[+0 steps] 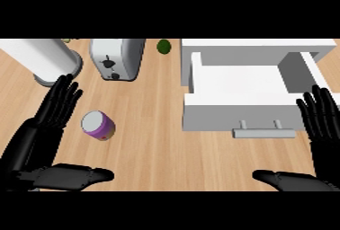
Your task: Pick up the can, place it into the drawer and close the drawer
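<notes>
Nearest you: left hand (46, 134) and right hand (319, 134), both at the counter's (159, 152) near edge, fingers straight and spread, thumbs out, holding nothing.

Can (98, 125): purple wall, pale lid, standing slightly tilted on the counter's left part, just beside your left hand's fingers and not touching them. Likely light, rigid and smooth; take it round the curved wall, thumb opposite fingers, below the lid. No legible label or writing.

Drawer (239, 96): white, pulled open at the counter's right, bar handle (263, 131) facing you, well apart from the can.

Far edge: toaster (117, 58), a white cylinder on a grey base (46, 58), a small green item (163, 46).
</notes>
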Available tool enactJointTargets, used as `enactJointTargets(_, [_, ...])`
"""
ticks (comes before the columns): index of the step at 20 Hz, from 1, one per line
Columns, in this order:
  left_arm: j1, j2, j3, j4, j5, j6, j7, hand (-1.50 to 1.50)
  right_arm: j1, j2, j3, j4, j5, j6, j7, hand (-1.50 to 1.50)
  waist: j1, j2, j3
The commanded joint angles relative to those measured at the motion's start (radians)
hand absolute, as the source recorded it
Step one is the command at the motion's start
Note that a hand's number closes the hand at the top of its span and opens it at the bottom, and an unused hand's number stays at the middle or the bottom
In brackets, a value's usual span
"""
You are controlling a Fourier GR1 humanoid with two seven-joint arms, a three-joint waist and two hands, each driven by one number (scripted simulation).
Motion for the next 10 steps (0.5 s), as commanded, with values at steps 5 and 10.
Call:
enactJointTargets(5, [0.011,-0.02,0.04,-0.026,0.026,0.0,0.084,-1.5,0.026,-0.014,-0.075,0.011,-0.052,0.037,-0.007,-1.5,0.003,0.0,0.0])
enactJointTargets(10, [0.019,-0.006,0.109,0.018,0.05,-0.014,0.06,-1.5,0.111,0.026,-0.035,0.042,-0.016,0.066,-0.119,-1.5,0.002,0.0,0.0])
